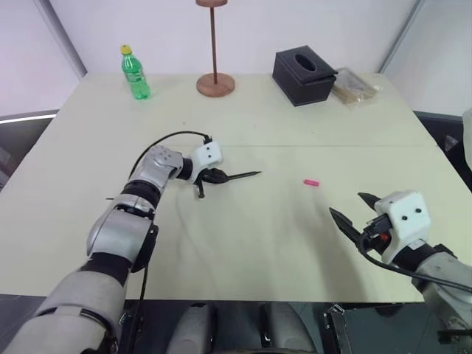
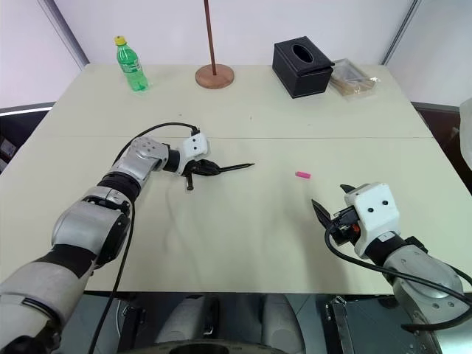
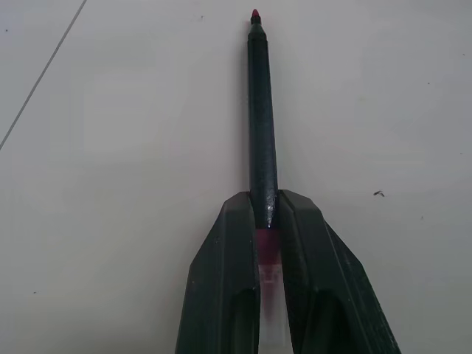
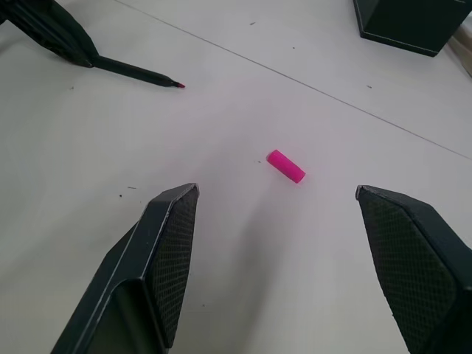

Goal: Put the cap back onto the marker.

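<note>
The left pincer [image 1: 219,176] is clamped shut on the marker [image 1: 242,175], gripping it near its back end, so that most of the thin black stick juts out past the fingertips, toward the robot's right. In the left wrist view the two black fingers [image 3: 228,280] press against the marker's barrel from either side, with a strip of pink showing between them behind the grip, and the small red tip points straight away from the pincer. The marker lies low over the pale table [image 1: 295,125]; whether it touches the surface cannot be told. The right pincer [image 1: 352,215] stands wide apart and holds nothing, hovering near the front edge of the table on the robot's right. The cap [image 4: 285,165], a tiny bright pink cylinder, lies on its side on the table ahead of the right pincer, between the lines of its two spread fingers but well clear of both. It sits apart from the marker's tip, off to the right of the left pincer. Far beyond both pincers, at the back of the table, stand a green bottle [image 1: 134,72], a wooden stand [image 1: 215,82] and a black tissue box [image 1: 304,74].
</note>
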### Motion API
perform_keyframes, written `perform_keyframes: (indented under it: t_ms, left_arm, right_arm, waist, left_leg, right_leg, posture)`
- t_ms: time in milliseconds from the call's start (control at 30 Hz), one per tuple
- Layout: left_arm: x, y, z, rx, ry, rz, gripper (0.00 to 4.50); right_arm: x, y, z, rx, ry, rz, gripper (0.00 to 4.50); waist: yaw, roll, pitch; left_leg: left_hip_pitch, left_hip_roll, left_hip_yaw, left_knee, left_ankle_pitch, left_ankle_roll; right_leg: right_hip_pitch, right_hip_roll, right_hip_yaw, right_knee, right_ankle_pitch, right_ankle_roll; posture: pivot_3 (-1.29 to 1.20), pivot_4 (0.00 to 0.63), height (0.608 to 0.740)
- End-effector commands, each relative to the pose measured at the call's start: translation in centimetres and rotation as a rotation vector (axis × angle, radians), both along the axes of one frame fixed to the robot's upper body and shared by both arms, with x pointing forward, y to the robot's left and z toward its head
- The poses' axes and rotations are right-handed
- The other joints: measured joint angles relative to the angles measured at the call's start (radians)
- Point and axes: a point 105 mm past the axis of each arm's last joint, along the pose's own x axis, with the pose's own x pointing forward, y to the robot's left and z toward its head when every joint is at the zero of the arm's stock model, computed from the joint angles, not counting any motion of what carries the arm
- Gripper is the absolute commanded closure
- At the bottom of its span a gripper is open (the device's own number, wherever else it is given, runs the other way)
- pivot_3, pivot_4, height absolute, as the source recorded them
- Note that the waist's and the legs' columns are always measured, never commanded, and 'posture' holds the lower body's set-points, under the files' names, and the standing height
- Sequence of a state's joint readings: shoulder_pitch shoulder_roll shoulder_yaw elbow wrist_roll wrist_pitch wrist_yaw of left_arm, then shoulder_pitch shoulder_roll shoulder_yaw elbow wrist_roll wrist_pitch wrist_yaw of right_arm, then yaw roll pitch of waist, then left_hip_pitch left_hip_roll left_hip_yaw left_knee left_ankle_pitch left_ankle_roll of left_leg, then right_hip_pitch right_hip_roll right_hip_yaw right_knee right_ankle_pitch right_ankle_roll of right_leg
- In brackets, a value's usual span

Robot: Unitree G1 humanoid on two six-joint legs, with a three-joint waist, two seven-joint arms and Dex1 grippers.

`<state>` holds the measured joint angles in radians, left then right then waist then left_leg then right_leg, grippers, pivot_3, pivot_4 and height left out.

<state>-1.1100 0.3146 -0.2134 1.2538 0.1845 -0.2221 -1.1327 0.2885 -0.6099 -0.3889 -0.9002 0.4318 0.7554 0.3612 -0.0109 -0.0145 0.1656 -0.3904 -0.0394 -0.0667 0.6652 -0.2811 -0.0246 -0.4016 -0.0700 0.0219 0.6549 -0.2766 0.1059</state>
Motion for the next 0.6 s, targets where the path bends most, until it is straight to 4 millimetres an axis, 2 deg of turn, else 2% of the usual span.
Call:
perform_keyframes:
  t_ms: [33, 167, 300, 433, 600]
  left_arm:
    - [-0.2, 0.2, -0.3, 0.014, 0.016, -0.009, 4.47]
    - [-0.3, 0.0, 0.3, 0.011, -0.027, -0.052, 4.47]
    - [-0.3, -0.7, 3.1, -0.057, -0.11, -0.122, 4.47]
    - [-0.5, -0.6, 5.4, -0.068, -0.174, -0.186, 4.47]
    - [-1.9, 0.1, 7.1, -0.05, -0.194, -0.278, 4.47]
  right_arm:
    - [-0.2, 0.3, 1.3, -0.029, -0.054, 0.014, 1.02]
    - [-0.1, 0.3, 1.2, -0.029, -0.051, 0.02, 1.02]
    - [0.7, -0.1, 0.9, -0.057, -0.031, 0.054, 1.02]
    - [2.1, -0.7, 1.1, -0.091, -0.012, 0.118, 1.02]
    - [4.6, -1.8, 1.2, -0.115, 0.045, 0.228, 1.02]
  waist:
    - [0.0, 0.0, 0.0]
    - [0.0, 0.0, 0.0]
    - [0.0, -0.001, 0.0]
    - [-0.002, -0.001, 0.001]
    - [-0.004, -0.001, 0.001]
  left_leg:
    - [0.0, 0.0, 0.0, 0.0, 0.0, 0.0]
    - [0.0, 0.0, 0.0, 0.0, 0.0, 0.0]
    - [0.0, 0.0, 0.0, 0.0, 0.0, 0.0]
    - [0.0, 0.0, 0.0, 0.0, 0.0, 0.0]
    - [0.0, 0.001, 0.001, 0.0, 0.0, 0.0]
  right_leg:
    - [0.0, 0.0, 0.0, 0.0, 0.0, 0.0]
    - [0.0, 0.0, 0.0, 0.0, 0.0, 0.0]
    - [0.0, 0.0, 0.0, 0.0, 0.0, 0.0]
    - [0.0, 0.0, 0.0, 0.0, 0.0, 0.0]
    - [-0.001, 0.0, 0.001, 0.0, 0.0, 0.0]
  posture:
    - [0.0, 0.15, 0.74]
    - [0.0, 0.15, 0.74]
    - [0.0, 0.15, 0.74]
    - [0.0, 0.15, 0.74]
    - [0.0, 0.15, 0.74]
